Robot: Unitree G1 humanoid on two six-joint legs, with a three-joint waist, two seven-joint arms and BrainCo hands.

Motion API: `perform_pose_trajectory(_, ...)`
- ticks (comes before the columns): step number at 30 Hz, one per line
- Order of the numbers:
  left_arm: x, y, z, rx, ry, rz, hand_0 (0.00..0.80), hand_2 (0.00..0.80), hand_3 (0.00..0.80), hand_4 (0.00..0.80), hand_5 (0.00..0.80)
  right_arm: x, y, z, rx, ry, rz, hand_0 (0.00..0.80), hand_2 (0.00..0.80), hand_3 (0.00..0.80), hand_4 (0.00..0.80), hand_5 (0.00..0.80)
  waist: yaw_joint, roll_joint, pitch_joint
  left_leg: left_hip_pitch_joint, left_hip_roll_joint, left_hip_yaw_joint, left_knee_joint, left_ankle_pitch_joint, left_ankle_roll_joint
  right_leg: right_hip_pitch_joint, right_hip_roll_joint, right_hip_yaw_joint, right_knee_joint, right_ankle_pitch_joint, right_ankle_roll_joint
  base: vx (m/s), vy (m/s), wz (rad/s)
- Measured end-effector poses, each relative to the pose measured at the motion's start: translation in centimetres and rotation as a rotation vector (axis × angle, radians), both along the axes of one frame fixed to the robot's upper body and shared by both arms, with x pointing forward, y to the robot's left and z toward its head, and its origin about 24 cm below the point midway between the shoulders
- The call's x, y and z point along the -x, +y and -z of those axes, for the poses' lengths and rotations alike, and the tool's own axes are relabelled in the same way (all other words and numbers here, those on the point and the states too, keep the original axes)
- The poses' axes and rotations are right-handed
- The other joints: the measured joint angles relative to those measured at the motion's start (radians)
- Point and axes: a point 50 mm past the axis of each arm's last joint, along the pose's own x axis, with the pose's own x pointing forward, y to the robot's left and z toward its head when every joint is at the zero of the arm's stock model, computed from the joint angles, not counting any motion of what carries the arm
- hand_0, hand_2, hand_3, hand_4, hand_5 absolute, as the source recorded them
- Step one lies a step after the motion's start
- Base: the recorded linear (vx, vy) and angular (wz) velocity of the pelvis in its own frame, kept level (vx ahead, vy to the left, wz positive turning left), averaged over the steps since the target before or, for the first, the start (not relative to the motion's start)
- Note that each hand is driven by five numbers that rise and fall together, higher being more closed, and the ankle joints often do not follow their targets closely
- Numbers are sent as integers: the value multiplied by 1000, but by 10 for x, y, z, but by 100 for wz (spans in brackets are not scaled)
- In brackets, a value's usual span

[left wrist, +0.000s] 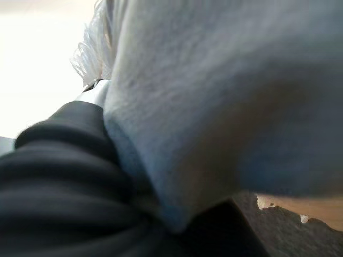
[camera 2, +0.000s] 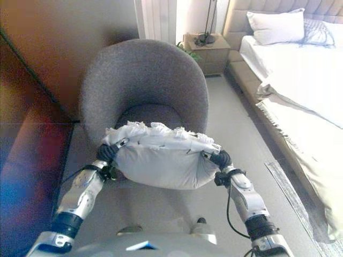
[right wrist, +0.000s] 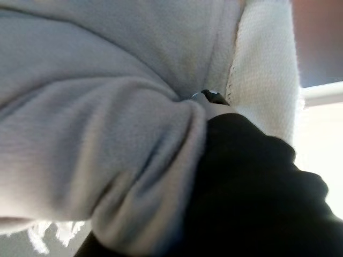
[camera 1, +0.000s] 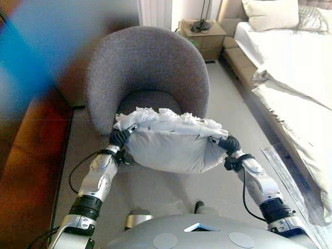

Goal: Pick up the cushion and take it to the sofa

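Grey carpet (camera 1: 171, 192) runs underfoot, and nearest, a pale fringed cushion (camera 1: 168, 145) hangs lifted between both hands. The left hand (camera 1: 120, 137) presses one end and the right hand (camera 1: 228, 143) the other; both hands' fingers are clenched. Just beyond stands a grey tub armchair (camera 1: 148, 72), and farther off a wooden nightstand (camera 1: 205, 36) beside a white bed (camera 1: 290, 67).

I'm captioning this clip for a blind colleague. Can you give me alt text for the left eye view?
The robot's left hand and right hand hold a pale grey cushion by its two ends, lifted in front of a round grey armchair. A bed with white bedding lies to the right, a bedside table behind.
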Motion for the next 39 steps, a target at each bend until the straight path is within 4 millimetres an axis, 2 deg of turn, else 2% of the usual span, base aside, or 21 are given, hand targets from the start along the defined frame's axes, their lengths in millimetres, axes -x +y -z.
perform_pose_trajectory(4,-14,1,-13,-1,-48,-39,800,800,800,800,800,-20,5,-12,-30,-55,-7,800,800,800,800,800,-7,-37,34,-55,-36,19,119,-69,30,-114,-34,31,153,5,1,-26,104,-45)
perform_pose_trajectory(6,-19,0,-18,2,-66,-39,800,800,800,800,800,-22,5,-15,-28,-71,4,800,800,800,800,800,-25,-31,51,-76,-30,7,174,-93,49,-133,-38,40,183,64,17,48,61,-9)
perform_pose_trajectory(8,-24,-1,-22,3,-83,-34,800,800,800,800,800,-22,5,-15,-25,-77,17,800,800,800,800,800,-25,-13,68,-91,-22,-18,192,-94,63,-176,-30,59,246,117,18,103,8,5)
perform_pose_trajectory(11,-24,-4,-22,-3,-82,-21,800,800,800,800,800,-21,3,-14,-16,-70,34,800,800,800,800,800,-24,-8,82,-86,-21,-91,190,-90,68,-199,-15,88,332,141,15,175,-111,33)
perform_pose_trajectory(12,-24,-5,-22,-8,-79,-18,800,800,800,800,800,-21,4,-13,-15,-66,38,800,800,800,800,800,-19,-11,83,-88,-18,-106,189,-90,68,-191,-11,104,328,113,43,242,-177,43)
perform_pose_trajectory(14,-24,-1,-23,-24,-80,-18,800,800,800,800,800,-20,7,-12,-18,-61,27,800,800,800,800,800,-20,-48,85,-95,-32,-128,184,-90,66,-131,-4,119,257,-30,75,240,-144,55)
perform_pose_trajectory(15,-25,4,-26,-47,-87,-18,800,800,800,800,800,-20,9,-12,-38,-57,24,800,800,800,800,800,-22,-96,79,-100,-66,-131,195,-81,54,-94,-11,138,175,-121,35,228,-77,67)
perform_pose_trajectory(16,-26,-3,-24,-22,-85,-20,800,800,800,800,800,-22,4,-12,-36,-53,37,800,800,800,800,800,-30,-89,94,-138,-67,-141,280,-99,54,-86,-2,142,170,-107,16,252,-56,50)
perform_pose_trajectory(17,-25,-15,-20,6,-75,-3,800,800,800,800,800,-22,-5,-11,-14,-45,56,800,800,800,800,800,-33,-69,98,-159,-79,-127,355,-154,66,-90,11,146,161,-105,18,256,-43,32)
perform_pose_trajectory(18,-24,-18,-18,10,-69,5,800,800,800,800,800,-21,-10,-11,-8,-39,67,800,800,800,800,800,-34,-58,100,-152,-87,-127,344,-177,79,-82,21,155,160,-81,14,272,-56,-5)
perform_pose_trajectory(20,-24,-16,-19,0,-67,8,800,800,800,800,800,-21,-10,-10,-24,-32,66,800,800,800,800,800,-53,-79,111,-136,-83,-134,336,-181,77,-74,23,155,170,-76,5,276,-90,-4)
perform_pose_trajectory(22,-25,-17,-19,2,-68,10,800,800,800,800,800,-22,-10,-11,-31,-34,69,800,800,800,800,800,-57,-86,132,-93,-78,-148,305,-180,86,-117,29,154,281,-81,14,293,-154,-23)
perform_pose_trajectory(23,-24,-17,-18,3,-63,12,800,800,800,800,800,-20,-10,-10,-33,-30,71,800,800,800,800,800,-57,-74,143,-72,-67,-155,287,-180,87,-150,40,152,310,-99,38,303,-197,-28)
perform_pose_trajectory(28,-24,-14,-19,-6,-69,16,800,800,800,800,800,-19,-7,-11,-47,-33,50,800,800,800,800,800,-77,-96,131,-24,-60,-155,270,-210,51,-161,12,110,93,-55,37,323,-246,0)
perform_pose_trajectory(29,-24,-11,-20,-15,-71,12,800,800,800,800,800,-18,-6,-11,-49,-33,43,800,800,800,800,800,-72,-100,125,-11,-50,-151,271,-222,32,-156,11,81,104,4,6,314,-274,-4)
perform_pose_trajectory(31,-20,-9,-19,3,-72,-10,800,800,800,800,800,-20,-6,-12,-48,-39,15,800,800,800,800,800,-67,-50,120,37,4,-117,250,-238,-5,-165,56,25,149,24,-50,297,-233,-30)
perform_pose_trajectory(33,-20,-9,-24,20,-94,-27,800,800,800,800,800,-25,-6,-17,-42,-50,-7,800,800,800,800,800,-62,-16,118,64,54,-66,250,-242,-14,-186,103,-8,204,-7,-104,298,-258,-60)
perform_pose_trajectory(34,-21,-7,-27,23,-107,-42,800,800,800,800,800,-30,-4,-21,-42,-55,-21,800,800,800,800,800,-57,-16,118,70,66,-43,272,-242,-14,-206,114,-15,241,-30,-125,258,-275,-75)
perform_pose_trajectory(36,-21,-2,-28,19,-109,-84,800,800,800,800,800,-36,1,-26,-46,-59,-60,800,800,800,800,800,-50,-25,114,13,87,-42,474,-238,-32,-205,129,-29,278,-73,-150,284,-345,-83)
perform_pose_trajectory(37,-21,-2,-28,21,-107,-98,800,800,800,800,800,-37,2,-27,-44,-64,-71,800,800,800,800,800,-43,-24,112,-24,94,-57,594,-209,-36,-189,138,-31,278,-90,-174,244,-346,-82)
perform_pose_trajectory(39,-19,-2,-26,46,-101,-131,800,800,800,800,800,-34,4,-24,-49,-56,-97,800,800,800,800,800,-19,-37,104,-119,92,-89,807,-39,-43,-146,129,-37,244,-97,-198,185,-237,-85)
